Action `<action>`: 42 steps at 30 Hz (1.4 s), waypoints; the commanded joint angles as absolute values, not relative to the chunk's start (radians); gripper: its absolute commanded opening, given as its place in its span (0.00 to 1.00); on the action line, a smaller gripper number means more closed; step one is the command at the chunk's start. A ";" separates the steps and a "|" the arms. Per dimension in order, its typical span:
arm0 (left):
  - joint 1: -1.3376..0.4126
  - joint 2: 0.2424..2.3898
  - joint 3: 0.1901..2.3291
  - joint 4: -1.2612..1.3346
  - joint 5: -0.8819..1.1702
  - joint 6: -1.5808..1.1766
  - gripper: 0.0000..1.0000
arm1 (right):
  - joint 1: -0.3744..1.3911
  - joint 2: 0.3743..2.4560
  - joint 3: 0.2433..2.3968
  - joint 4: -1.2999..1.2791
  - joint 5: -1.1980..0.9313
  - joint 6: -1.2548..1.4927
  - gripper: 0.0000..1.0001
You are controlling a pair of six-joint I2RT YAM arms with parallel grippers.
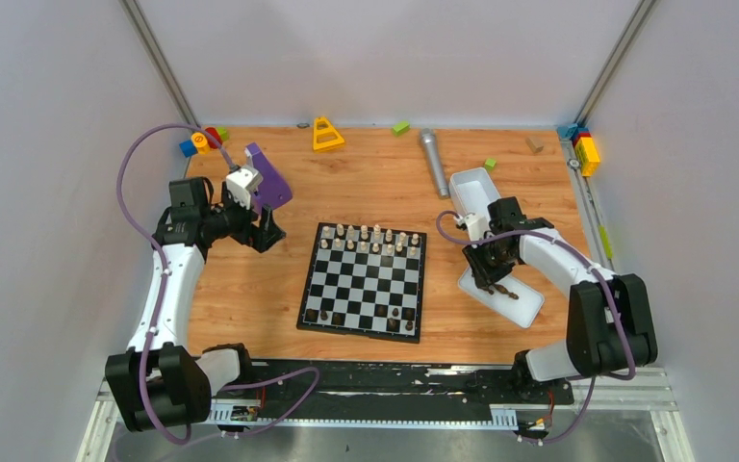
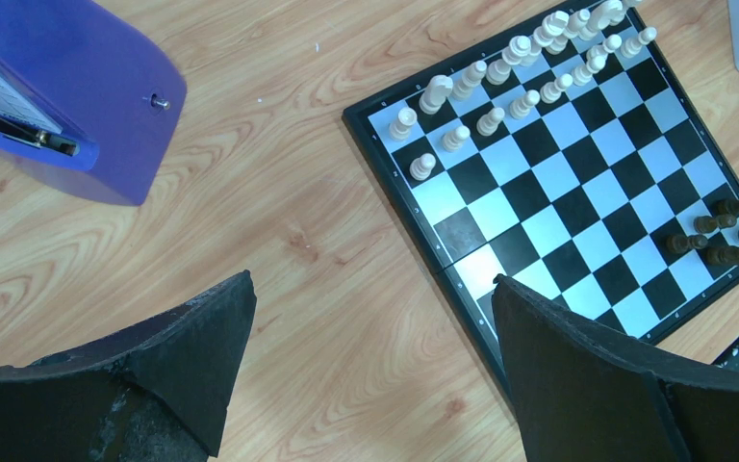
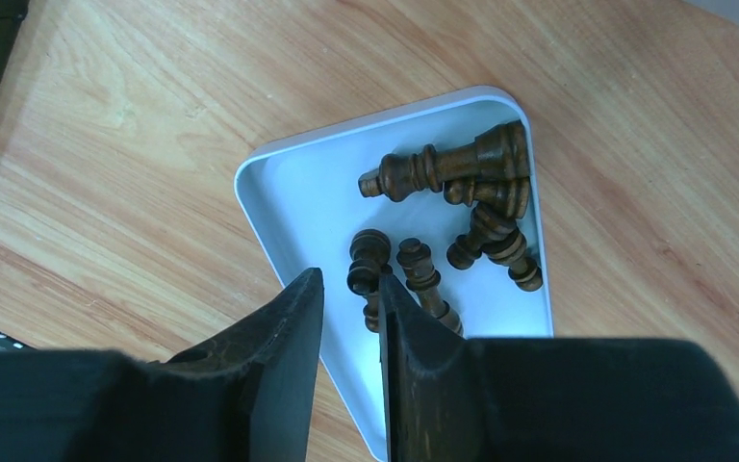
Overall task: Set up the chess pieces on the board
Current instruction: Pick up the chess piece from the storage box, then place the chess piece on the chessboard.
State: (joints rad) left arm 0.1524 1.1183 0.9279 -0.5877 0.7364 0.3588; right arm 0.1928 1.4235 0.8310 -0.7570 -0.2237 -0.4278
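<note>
Right pincer [image 3: 351,284] is narrowed to a slim gap over the white tray [image 3: 293,192] near the right edge of the counter [image 1: 241,298]. A dark piece [image 3: 369,265] lies at its tips; whether it grips I cannot tell. Left pincer [image 2: 373,284] gapes wide, holding nothing, left of the board [image 1: 364,279], which lies mid-counter with cream pieces [image 1: 370,239] along its far edge.
</note>
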 commanded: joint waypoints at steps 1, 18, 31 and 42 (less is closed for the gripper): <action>0.159 1.120 0.934 -0.589 0.764 0.379 1.00 | 0.187 1.437 0.822 -0.729 -0.211 -0.429 0.27; 0.159 1.117 0.938 -0.596 0.763 0.381 1.00 | 0.240 1.284 0.982 -0.918 -0.451 -0.476 0.03; 0.158 1.117 0.950 -0.590 0.744 0.369 1.00 | 0.638 1.425 1.207 -0.952 -0.471 -0.468 0.04; 0.159 1.120 0.962 -0.574 0.578 0.327 1.00 | 0.897 1.735 1.442 -0.941 -0.375 -0.503 0.04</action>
State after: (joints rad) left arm 0.1524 1.1187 0.9279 -0.6014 0.6548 0.3531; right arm 0.8356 1.6604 1.3548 -0.9443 -0.4229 -0.4732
